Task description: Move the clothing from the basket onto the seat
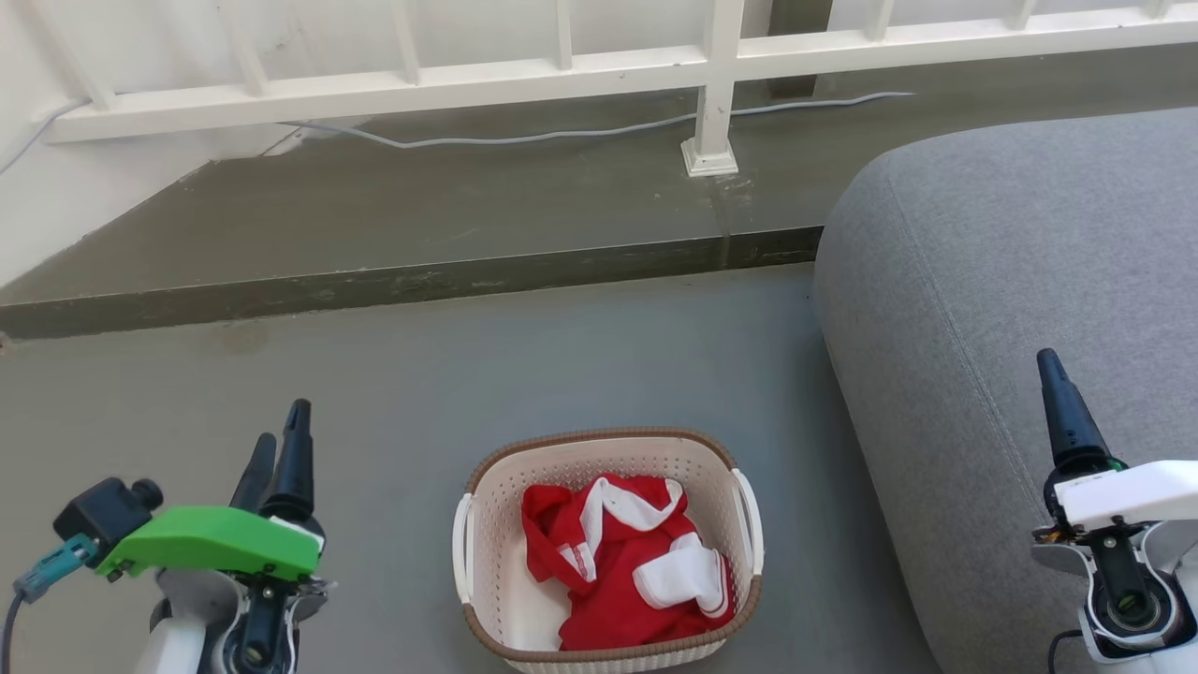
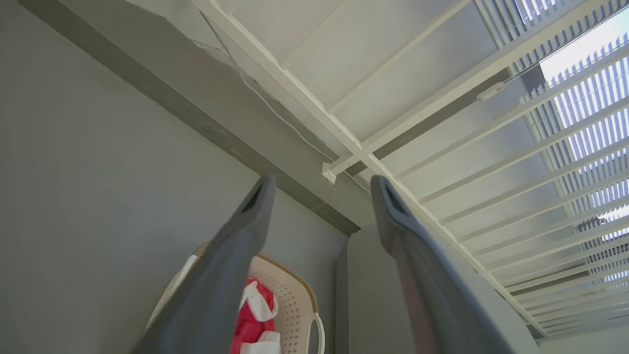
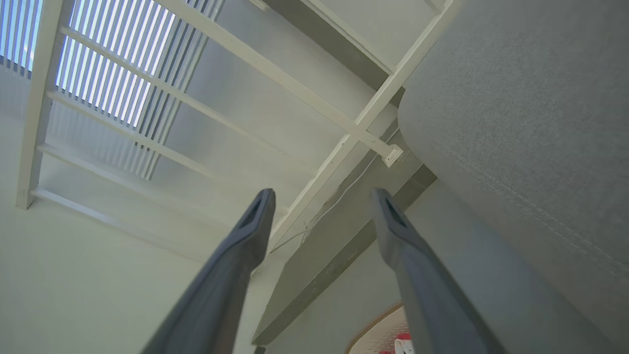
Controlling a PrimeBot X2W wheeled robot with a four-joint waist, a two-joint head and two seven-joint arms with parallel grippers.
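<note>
clothing [image 1: 625,562] in basket [image 1: 599,447], seat [image 1: 1011,309] beside, railing [image 1: 374,89] behind, left claw [image 1: 284,423] and right claw [image 3: 322,196] wide

Ahead of the left tool [image 1: 283,423], a smooth grey concrete floor [image 1: 468,356] meets a dark low step [image 1: 374,281]. Beyond it stand a white slatted railing [image 1: 468,84] and a thin grey cable [image 1: 524,139]. Daylight glows through white window blinds [image 3: 123,34].

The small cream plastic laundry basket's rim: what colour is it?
Brown woven-look rim; the head view shows it best.
</note>
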